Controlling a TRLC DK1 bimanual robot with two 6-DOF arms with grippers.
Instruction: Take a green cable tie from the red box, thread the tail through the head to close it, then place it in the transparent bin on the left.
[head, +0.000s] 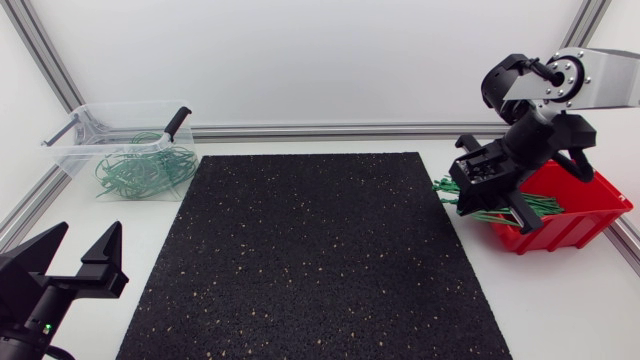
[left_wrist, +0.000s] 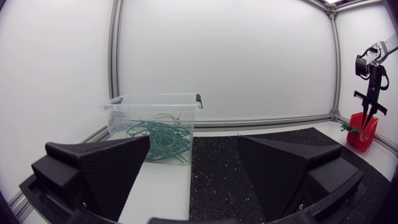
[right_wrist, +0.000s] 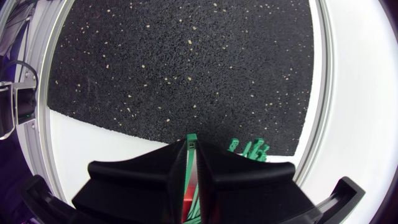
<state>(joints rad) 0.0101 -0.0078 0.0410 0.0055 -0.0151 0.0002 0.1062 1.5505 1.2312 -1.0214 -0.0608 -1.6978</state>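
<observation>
- Pinching one green cable tie (right_wrist: 188, 168), jaws nearly closed, the right gripper (right_wrist: 193, 149) hangs over the red box (head: 575, 225) at three o'clock.
- Left gripper (head: 86, 235) sits at eight o'clock, spread wide and empty, likely free for threading.

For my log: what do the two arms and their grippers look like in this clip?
The left gripper is matte black, with two broad wedge-shaped fingers and a small green light behind them. The right gripper looks alike. The right arm has a silver-grey link, black joints and a round silver flange.
</observation>
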